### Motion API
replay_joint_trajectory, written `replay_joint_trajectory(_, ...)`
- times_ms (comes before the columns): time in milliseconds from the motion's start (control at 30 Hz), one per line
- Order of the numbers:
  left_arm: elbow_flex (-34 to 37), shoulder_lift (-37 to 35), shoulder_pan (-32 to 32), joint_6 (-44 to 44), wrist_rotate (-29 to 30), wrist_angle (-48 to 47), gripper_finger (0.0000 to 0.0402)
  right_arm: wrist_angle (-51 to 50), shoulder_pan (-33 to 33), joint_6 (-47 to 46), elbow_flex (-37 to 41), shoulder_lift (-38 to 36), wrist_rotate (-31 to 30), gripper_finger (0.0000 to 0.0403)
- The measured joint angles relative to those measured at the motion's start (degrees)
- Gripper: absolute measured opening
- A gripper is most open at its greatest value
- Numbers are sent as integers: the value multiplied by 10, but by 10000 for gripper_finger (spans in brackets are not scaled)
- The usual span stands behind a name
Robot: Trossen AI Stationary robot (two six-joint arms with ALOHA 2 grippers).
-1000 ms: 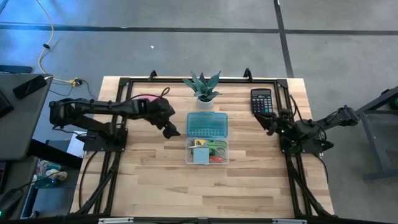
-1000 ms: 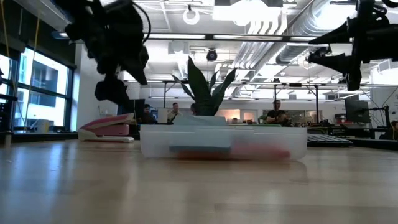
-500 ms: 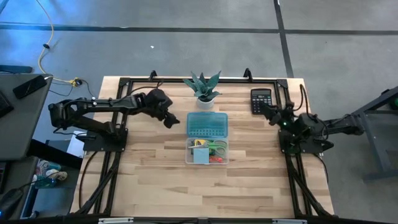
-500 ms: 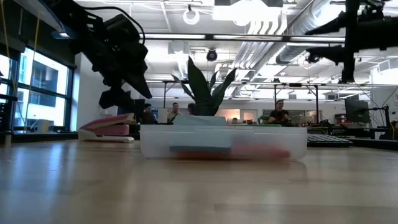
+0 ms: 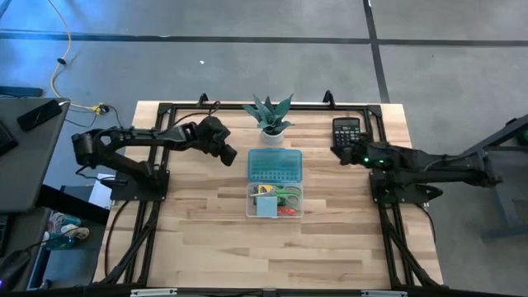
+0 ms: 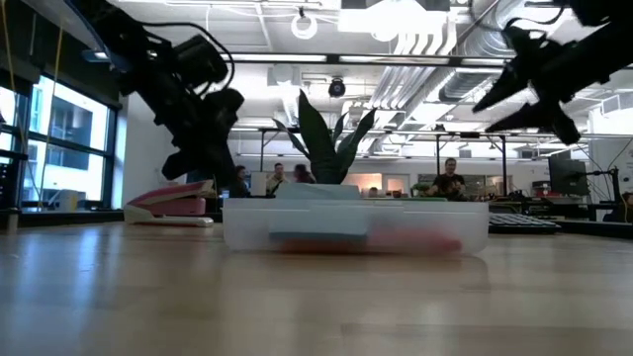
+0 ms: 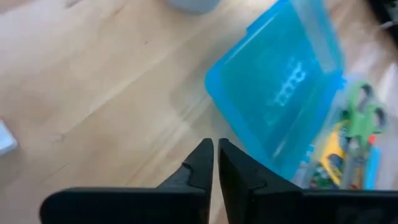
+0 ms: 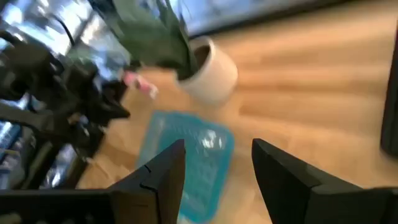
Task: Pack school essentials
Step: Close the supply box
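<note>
A clear case [image 5: 275, 200] stands open mid-table, its blue lid [image 5: 275, 165] lying flat on the far side. Inside lie the school essentials: green-handled scissors [image 5: 288, 195], a light-blue notepad [image 5: 266, 206], a yellow crayon box [image 7: 333, 155] and some red pieces [image 5: 288, 212]. My left gripper [image 5: 230, 157] hangs shut above the table, just left of the lid and touching nothing; its fingers [image 7: 215, 155] meet. My right gripper [image 5: 337, 150] is open, in the air right of the lid, in front of the black calculator [image 5: 346, 130].
A potted plant [image 5: 270, 115] stands at the far edge behind the lid. A pink-and-white bar-shaped item [image 6: 168, 203] lies at the far left, under my left arm. The near half of the wooden table [image 5: 272, 247] is bare. People sit in the room beyond.
My left gripper has shut and drawn back a little toward the table's far edge, staying left of the lid. My right arm has swung its elbow out to the right, keeping its open gripper about as far from the lid. The case and its contents have stayed put.
</note>
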State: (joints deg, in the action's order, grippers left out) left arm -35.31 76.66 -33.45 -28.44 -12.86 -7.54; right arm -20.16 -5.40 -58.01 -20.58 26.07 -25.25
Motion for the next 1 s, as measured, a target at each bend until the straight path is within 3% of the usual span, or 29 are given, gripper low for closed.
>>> replay_joint_trajectory(167, 0, 63, -1, -19, -21, 33, 8, 42, -22, -20, 0, 83, 83, 174)
replay_joint_trajectory(400, 0, 149, -4, -44, -21, 94, 1, 117, -26, -54, 0, 168, 129, 174)
replay_joint_trajectory(533, 0, 187, -4, -45, -37, 134, 1, 127, -23, -86, 0, 211, 187, 174)
replay_joint_trajectory(767, 0, 227, -4, -65, -55, 205, 0, 182, 27, -128, 0, 276, 303, 174)
replay_joint_trajectory(1000, 0, 230, -3, -72, -25, 228, 0, 207, 120, -195, 0, 291, 339, 174)
